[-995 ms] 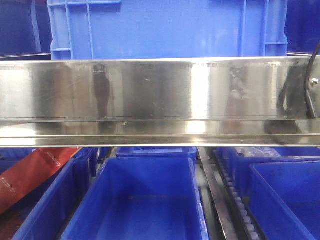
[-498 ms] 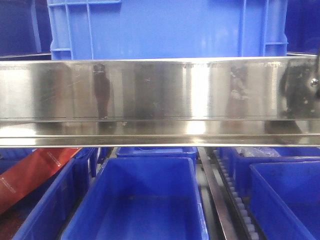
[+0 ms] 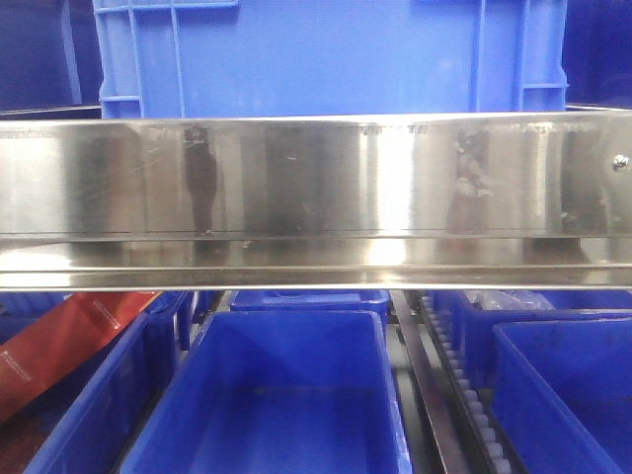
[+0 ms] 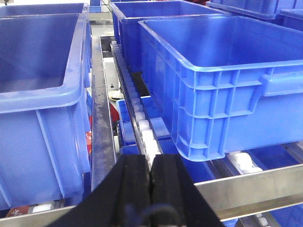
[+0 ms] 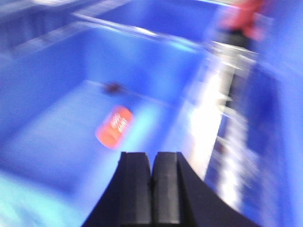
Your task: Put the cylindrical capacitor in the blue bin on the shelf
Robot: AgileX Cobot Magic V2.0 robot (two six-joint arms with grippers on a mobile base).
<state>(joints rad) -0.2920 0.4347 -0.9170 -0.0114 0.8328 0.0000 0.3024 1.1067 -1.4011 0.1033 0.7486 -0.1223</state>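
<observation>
The shelf's shiny steel front rail point(image 3: 316, 188) spans the front view, with blue bins below it; the middle blue bin point(image 3: 286, 318) looks bare inside. Neither gripper shows in that view. In the left wrist view my left gripper point(image 4: 150, 161) is shut with nothing in it, above the steel rail point(image 4: 251, 187). The right wrist view is motion-blurred: my right gripper point(image 5: 153, 158) is shut over a blue bin point(image 5: 142, 61). A small dark object point(image 5: 112, 87) lies on that bin's floor, too blurred to tell whether it is the cylindrical capacitor.
A red-orange item point(image 5: 114, 126) lies in the bin under my right gripper. A large blue crate point(image 3: 326, 59) stands on the upper tier. A red packet point(image 3: 69, 341) lies lower left. White roller tracks point(image 4: 144, 132) run between deep blue bins point(image 4: 213, 85).
The dark arm part at the right edge of the front view has slid out of sight, and its reflection on the rail is gone. The bins have not moved.
</observation>
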